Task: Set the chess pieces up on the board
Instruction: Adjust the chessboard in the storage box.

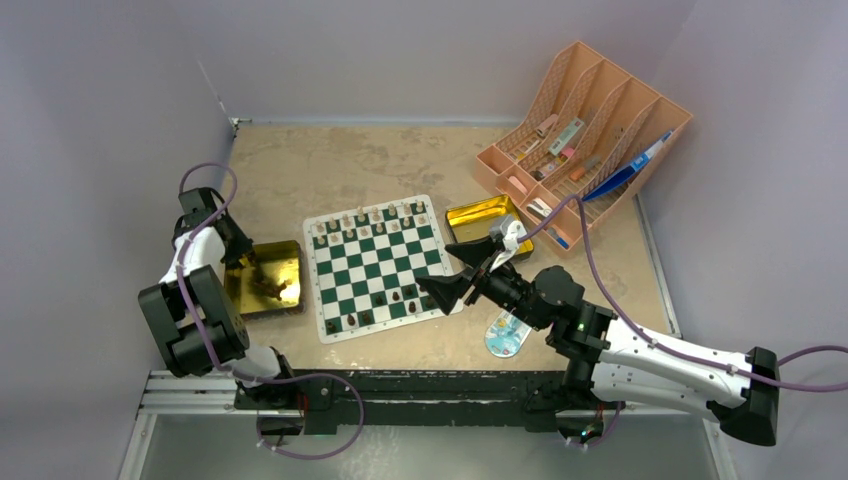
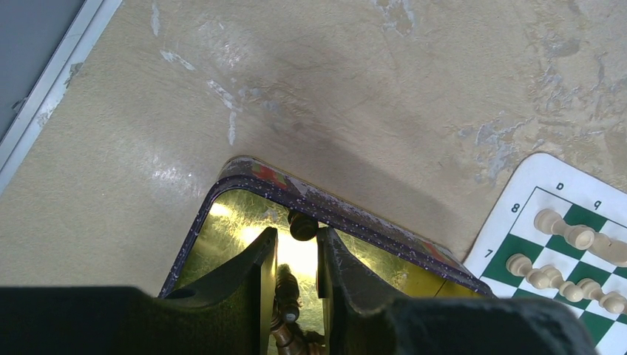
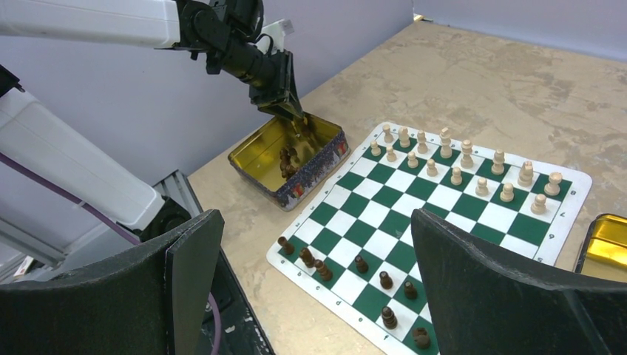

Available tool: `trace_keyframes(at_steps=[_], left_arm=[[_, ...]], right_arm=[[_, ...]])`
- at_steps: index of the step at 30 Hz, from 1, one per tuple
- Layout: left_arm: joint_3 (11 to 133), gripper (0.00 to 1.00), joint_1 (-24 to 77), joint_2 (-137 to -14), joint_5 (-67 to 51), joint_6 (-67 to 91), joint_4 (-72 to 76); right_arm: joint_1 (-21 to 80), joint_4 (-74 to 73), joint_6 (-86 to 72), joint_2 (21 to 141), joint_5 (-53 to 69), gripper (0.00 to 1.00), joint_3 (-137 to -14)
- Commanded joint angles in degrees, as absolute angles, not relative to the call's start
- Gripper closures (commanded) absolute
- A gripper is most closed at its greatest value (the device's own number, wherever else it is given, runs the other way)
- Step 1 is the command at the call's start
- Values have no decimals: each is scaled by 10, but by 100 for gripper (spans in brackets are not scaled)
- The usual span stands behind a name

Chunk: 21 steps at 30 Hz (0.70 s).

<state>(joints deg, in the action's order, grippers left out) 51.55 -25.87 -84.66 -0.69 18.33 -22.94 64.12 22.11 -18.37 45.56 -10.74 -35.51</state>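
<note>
The left end effector (image 2: 296, 235) sits in the gold tin (image 2: 333, 203) around a brown piece (image 2: 287, 288) — held or not, I cannot tell — right end effector (image 3: 316, 222) hangs wide open

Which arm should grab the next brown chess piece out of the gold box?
Left. The left gripper is down in the gold tin, fingers either side of a brown piece. The right gripper hangs open over the board, away from that tin.
</note>
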Motion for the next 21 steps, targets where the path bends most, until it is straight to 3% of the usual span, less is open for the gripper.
trace_keyframes(at_steps=[1,12,21], left_arm=[[537,75,-264,-854,-4,166,-200],[541,76,-264,-862,-10,160,-205],[546,89,-264,-857,-2,158,-227]], right_arm=[[641,232,-176,442,-111,1,-367],[641,241,-178,424,-112,1,-360],[641,251,-174,434,-110,1,-358]])
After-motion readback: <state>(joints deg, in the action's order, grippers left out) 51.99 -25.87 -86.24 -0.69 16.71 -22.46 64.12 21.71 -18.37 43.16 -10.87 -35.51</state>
